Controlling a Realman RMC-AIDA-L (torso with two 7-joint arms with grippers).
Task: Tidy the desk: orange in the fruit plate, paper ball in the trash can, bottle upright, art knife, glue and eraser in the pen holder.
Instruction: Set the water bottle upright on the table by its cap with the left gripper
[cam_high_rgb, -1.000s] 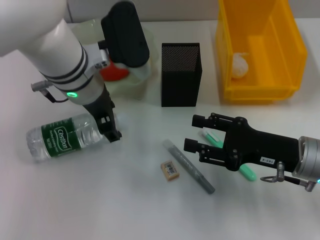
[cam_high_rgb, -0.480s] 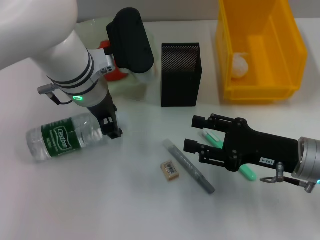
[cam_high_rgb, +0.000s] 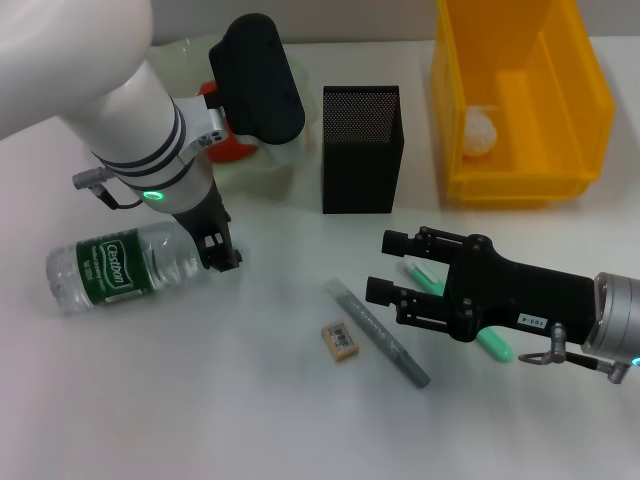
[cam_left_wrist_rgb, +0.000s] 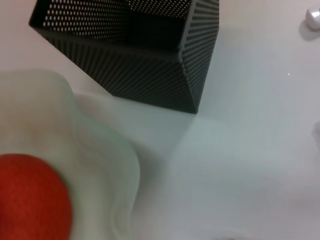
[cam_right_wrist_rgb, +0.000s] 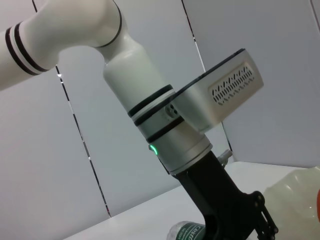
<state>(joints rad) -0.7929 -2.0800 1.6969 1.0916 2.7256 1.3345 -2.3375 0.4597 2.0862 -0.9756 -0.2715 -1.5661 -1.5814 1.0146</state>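
Observation:
The bottle (cam_high_rgb: 120, 270) lies on its side at the table's left. My left gripper (cam_high_rgb: 222, 255) is at its neck end, shut on it, and the cap is hidden behind the fingers. The orange (cam_high_rgb: 228, 146) sits in the fruit plate (cam_high_rgb: 272, 168), partly behind my left arm. Inside the trash can (cam_high_rgb: 520, 175) rests the paper ball (cam_high_rgb: 478, 130). The eraser (cam_high_rgb: 340, 340) and a grey stick (cam_high_rgb: 378, 333) lie in front of the pen holder (cam_high_rgb: 362, 148). My right gripper (cam_high_rgb: 385, 267) hovers open beside the stick, above a green stick (cam_high_rgb: 495, 346).
The left wrist view shows the pen holder (cam_left_wrist_rgb: 135, 55), the fruit plate's rim (cam_left_wrist_rgb: 107, 150) and the orange (cam_left_wrist_rgb: 30, 197). My left arm (cam_right_wrist_rgb: 165, 125) and the bottle's label (cam_right_wrist_rgb: 190, 233) fill the right wrist view. Bare table spreads along the front.
My left gripper has drawn slightly left and back, and the bottle has shifted left with it. The right arm has barely moved.

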